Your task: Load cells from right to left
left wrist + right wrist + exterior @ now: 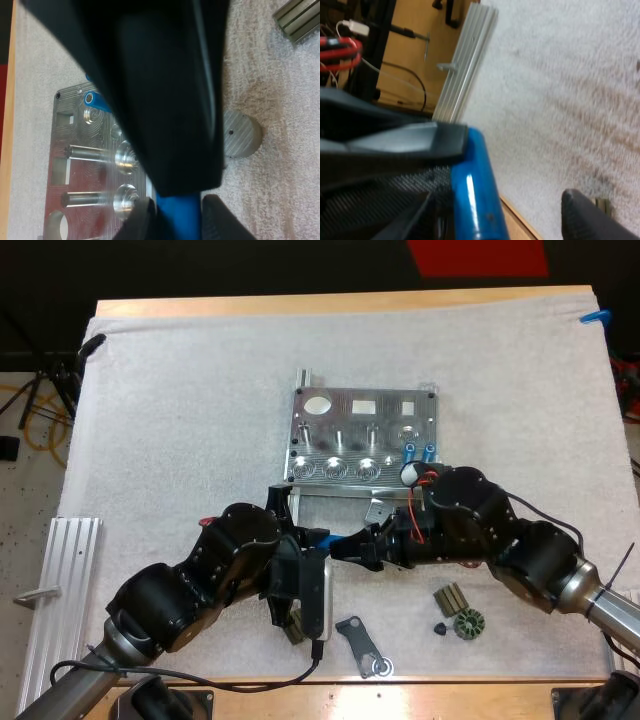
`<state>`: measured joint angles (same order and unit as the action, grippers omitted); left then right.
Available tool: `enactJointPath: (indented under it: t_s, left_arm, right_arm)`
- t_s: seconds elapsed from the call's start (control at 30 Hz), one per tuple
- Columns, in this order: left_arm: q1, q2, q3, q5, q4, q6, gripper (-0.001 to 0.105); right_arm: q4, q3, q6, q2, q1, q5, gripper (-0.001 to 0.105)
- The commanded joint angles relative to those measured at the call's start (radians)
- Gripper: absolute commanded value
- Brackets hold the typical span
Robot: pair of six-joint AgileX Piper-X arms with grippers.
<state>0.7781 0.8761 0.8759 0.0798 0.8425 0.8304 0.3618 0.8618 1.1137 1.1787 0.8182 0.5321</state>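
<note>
A metal fixture lies mid-mat, with two blue cylinders upright at its right front corner. Just in front of it the two arms meet. My left gripper is shut on a blue cylinder, whose end juts out past the left gripper's big black finger. My right gripper is open around that same blue cylinder. One right finger stands apart from it with mat showing between. The left wrist view shows the fixture with one blue cylinder seated in it.
Small dark parts and a black bracket lie on the mat near the front right. A round metal disc rests beside the fixture. A ribbed aluminium rail lies off the mat's left edge.
</note>
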Motion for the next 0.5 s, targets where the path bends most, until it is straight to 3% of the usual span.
enactJointPath:
  t_s: [0.0,0.23,0.47]
  left_arm:
    - [-0.002,-0.006,0.001,0.008,-0.011,0.011,0.008]
    - [-0.002,-0.006,0.001,0.008,-0.009,0.011,0.008]
    - [-0.002,-0.006,0.001,0.006,-0.009,0.011,0.008]
  right_arm:
    - [-0.023,0.004,-0.004,-0.005,0.001,0.003,0.054]
    - [-0.045,0.004,-0.040,-0.005,0.001,-0.004,0.050]
    - [-0.045,0.004,-0.040,-0.005,0.001,-0.004,0.019]
